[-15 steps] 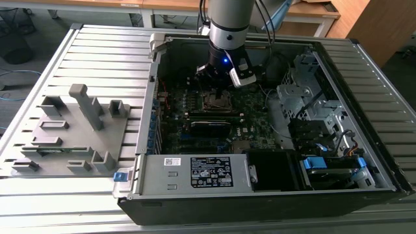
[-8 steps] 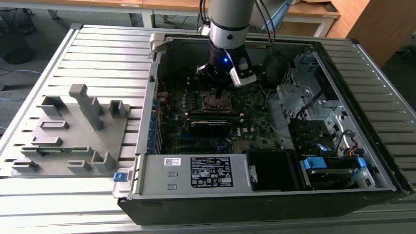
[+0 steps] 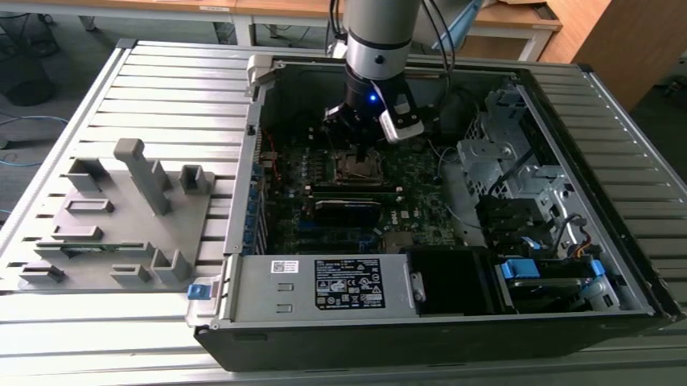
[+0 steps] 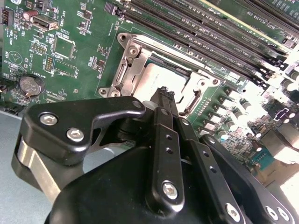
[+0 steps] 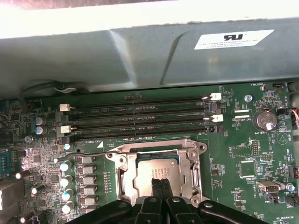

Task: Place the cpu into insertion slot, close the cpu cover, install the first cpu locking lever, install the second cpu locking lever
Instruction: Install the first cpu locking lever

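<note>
- The robot arm (image 3: 380, 32) reaches down from above into an open black and grey computer case (image 3: 244, 153), which lies on a pale grey slatted metal table (image 3: 161, 88).
- The black two-fingered gripper (image 4: 164, 92) hangs low over the middle of the green circuit board (image 5: 233, 170); its fingers are pressed together with no gap, and nothing sits between them.
- In both wrist views the fingertips (image 5: 159, 182) stand right at the top face of the cpu (image 5: 149, 169), a small flat square chip with a silvery-grey metal top; whether they touch it or stop just above it cannot be told.
- The cpu lies flat inside the insertion slot (image 3: 359, 166), the small square dark socket with a metal rim in the board.
- The cpu cover (image 5: 122, 175), a thin silvery metal frame with a square window, lies down around the chip, whose top shows through the window.
- Whether the locking levers are latched cannot be made out.
- Four long narrow black memory slots (image 5: 140, 116) run side by side just beside the socket.
- A round silver coin battery (image 5: 265, 120) sits on the board, well apart from the socket.
- In the exterior view, a grey moulded parts holder with upright posts (image 3: 118, 225) rests on the table at the exterior view's left of the case.
</note>
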Robot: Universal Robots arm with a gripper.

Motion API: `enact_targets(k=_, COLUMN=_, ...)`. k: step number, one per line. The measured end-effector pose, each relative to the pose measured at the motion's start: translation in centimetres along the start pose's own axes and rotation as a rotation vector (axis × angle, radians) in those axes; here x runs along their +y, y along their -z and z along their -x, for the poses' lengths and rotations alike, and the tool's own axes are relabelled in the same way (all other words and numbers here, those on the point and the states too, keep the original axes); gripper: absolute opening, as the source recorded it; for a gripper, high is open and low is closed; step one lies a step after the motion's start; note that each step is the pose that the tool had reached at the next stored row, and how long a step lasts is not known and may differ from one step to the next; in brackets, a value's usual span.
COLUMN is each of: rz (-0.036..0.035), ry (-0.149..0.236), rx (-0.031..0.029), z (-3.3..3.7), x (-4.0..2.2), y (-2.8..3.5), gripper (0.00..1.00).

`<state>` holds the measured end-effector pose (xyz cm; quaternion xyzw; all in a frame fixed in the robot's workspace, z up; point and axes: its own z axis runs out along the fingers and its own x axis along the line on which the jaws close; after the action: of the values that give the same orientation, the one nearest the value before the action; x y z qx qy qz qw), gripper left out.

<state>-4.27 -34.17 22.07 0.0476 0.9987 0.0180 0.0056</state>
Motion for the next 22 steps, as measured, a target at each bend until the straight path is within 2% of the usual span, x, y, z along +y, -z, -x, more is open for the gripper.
enact_targets(k=2, rz=0.0001, ry=0.000, rx=0.0000, z=0.00, x=0.00, y=0.00, gripper=0.11)
enact_targets(k=4, rz=-0.0003, ry=0.000, rx=0.0001, z=0.00, x=0.01, y=0.33, gripper=0.11)
enact_targets(k=18, rz=-0.0002, ry=0.000, rx=0.0001, z=-0.01, x=0.01, y=0.43, gripper=0.11)
enact_targets(k=22, rz=-0.0001, ry=0.000, rx=-0.0001, z=-0.23, x=-0.01, y=0.43, gripper=0.11)
